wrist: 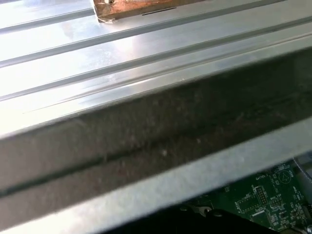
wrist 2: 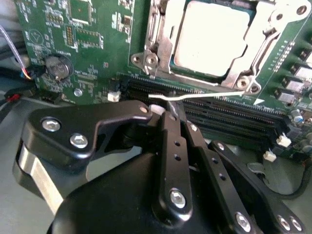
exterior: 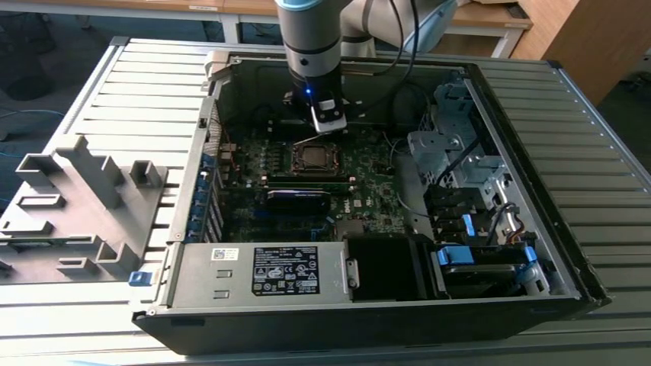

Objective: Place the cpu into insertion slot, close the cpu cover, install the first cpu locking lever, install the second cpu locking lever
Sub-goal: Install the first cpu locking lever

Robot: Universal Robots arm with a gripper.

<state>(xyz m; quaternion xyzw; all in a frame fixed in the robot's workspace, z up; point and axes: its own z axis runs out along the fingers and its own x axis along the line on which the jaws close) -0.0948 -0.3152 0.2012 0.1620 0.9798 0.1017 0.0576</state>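
The cpu (wrist 2: 212,36), a square chip with a silvery top, lies in the insertion slot (exterior: 315,158) in the middle of the green motherboard. The cpu cover (wrist 2: 158,34), a silvery metal frame, lies flat around it. A thin metal locking lever (wrist 2: 204,95) runs along the socket's edge, above the black memory slots. My gripper (wrist 2: 168,111) hangs just beside the socket with its black fingers (wrist 2: 171,146) closed together. Their tips touch the free end of that lever. In the exterior view the gripper (exterior: 328,126) stands upright over the socket's far edge.
The open computer case (exterior: 529,152) walls in the board on every side. A power supply (exterior: 285,271) sits at the near end and drive cages (exterior: 458,168) on the exterior view's right. A grey plastic fixture (exterior: 81,198) lies outside on the slatted table. A coin battery (wrist 2: 57,67) sits near the gripper.
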